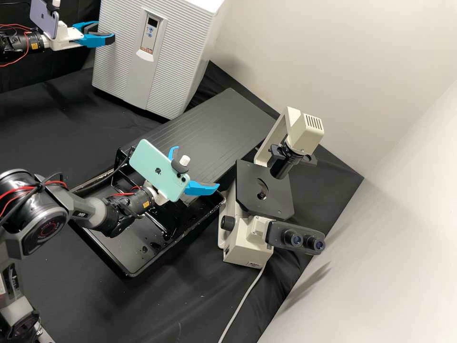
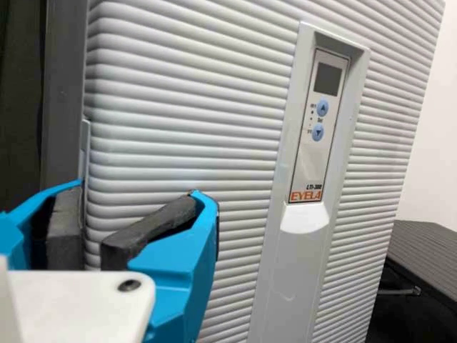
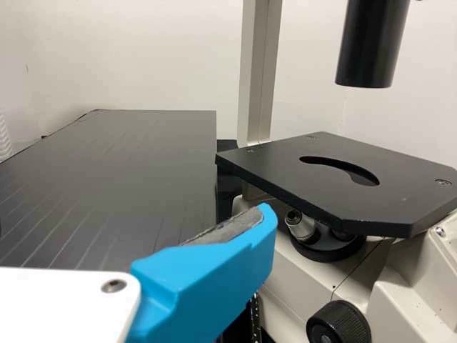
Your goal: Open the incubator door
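The incubator [image 1: 202,62] stands upright on the black-draped desk [image 1: 57,124], its ribbed door [image 1: 119,52] appearing closed across the front, with a narrow control panel [image 1: 147,40] set into it. The left gripper [image 1: 105,32] is right at the side edge of the incubator's front, the edge farther from the microscope [image 1: 243,243]; its fingers are parted by a narrow gap and grasp nothing, the incubator's edge showing between them in the left wrist view. Whether they touch the door I cannot tell. The right gripper [image 1: 196,166] is well apart from the incubator, over the near end of the dark grooved board [image 1: 219,119] that lies beside the incubator. Its fingers are spread wide, with nothing seen held. Also well apart from the incubator, beyond that board, are an open black tray [image 1: 124,238] and the microscope, whose pale cable [image 1: 246,295] runs away from the incubator. A lilac phone [image 1: 45,21] rides on the arm nearest the incubator, a mint-green phone [image 1: 152,166] on the arm farther from it.
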Robot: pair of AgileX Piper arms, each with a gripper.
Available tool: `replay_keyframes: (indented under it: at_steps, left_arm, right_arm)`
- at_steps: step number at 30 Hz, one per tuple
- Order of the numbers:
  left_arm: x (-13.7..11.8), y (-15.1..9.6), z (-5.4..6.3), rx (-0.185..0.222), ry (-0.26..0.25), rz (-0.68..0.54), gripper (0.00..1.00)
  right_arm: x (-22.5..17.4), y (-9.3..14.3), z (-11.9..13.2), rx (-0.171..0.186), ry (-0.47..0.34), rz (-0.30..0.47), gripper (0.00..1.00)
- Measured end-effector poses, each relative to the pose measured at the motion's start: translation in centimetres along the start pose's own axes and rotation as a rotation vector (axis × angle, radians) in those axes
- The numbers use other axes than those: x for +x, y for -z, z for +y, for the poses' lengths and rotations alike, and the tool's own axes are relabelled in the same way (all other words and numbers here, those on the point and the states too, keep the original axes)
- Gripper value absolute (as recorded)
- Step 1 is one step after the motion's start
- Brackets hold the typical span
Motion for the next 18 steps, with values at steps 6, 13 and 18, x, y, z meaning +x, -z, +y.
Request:
replay_keyframes:
  at_steps: [6,13,18]
  left_arm:
    - [-0.1,0.0,0.1,-0.004,-0.004,0.003,0.00]
    - [-1.1,-0.6,0.4,-0.005,0.004,0.005,0.00]
    - [-1.4,-0.8,0.4,-0.006,0.011,0.003,0.00]
  right_arm:
    - [0.0,0.0,0.0,0.000,0.000,0.000,1.00]
    - [0.0,0.0,0.0,0.000,0.000,0.000,1.00]
    - [0.0,0.0,0.0,0.000,0.000,0.000,1.00]
